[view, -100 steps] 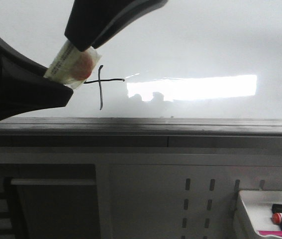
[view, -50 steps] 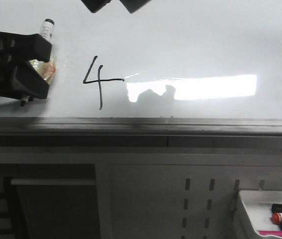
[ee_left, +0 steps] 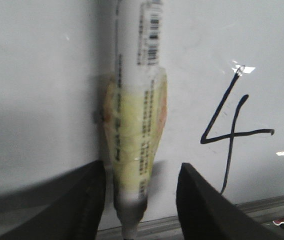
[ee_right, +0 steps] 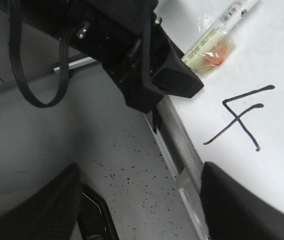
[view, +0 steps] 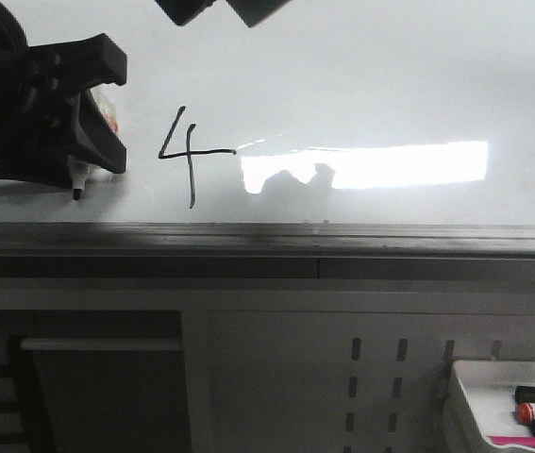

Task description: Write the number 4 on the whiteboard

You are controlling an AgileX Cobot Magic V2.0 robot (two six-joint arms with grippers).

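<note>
The number 4 [view: 186, 151] is drawn in thin black strokes on the glossy whiteboard [view: 361, 75], left of a bright reflection. It also shows in the left wrist view [ee_left: 229, 134] and the right wrist view [ee_right: 239, 119]. My left gripper [view: 107, 109] is to the left of the 4, just over the board. A white marker [ee_left: 134, 125] with a yellowish wrap lies between its fingers, with a gap to one finger; the jaws stand apart. The marker tip [view: 78, 187] points at the rail. My right gripper [ee_right: 140, 170] is open and empty, off the board's edge.
A grey metal rail [view: 342, 241] runs along the board's near edge. A small white tray [view: 479, 377] with several markers stands at the lower right. A perforated panel [view: 380, 377] is under the rail. The speckled floor [ee_right: 131, 165] lies under the right gripper.
A few seconds ago the left gripper was over the 4 with the marker. It has pulled away to the left, uncovering the whole 4, then shifted slightly right. The right gripper rose to the top edge.
</note>
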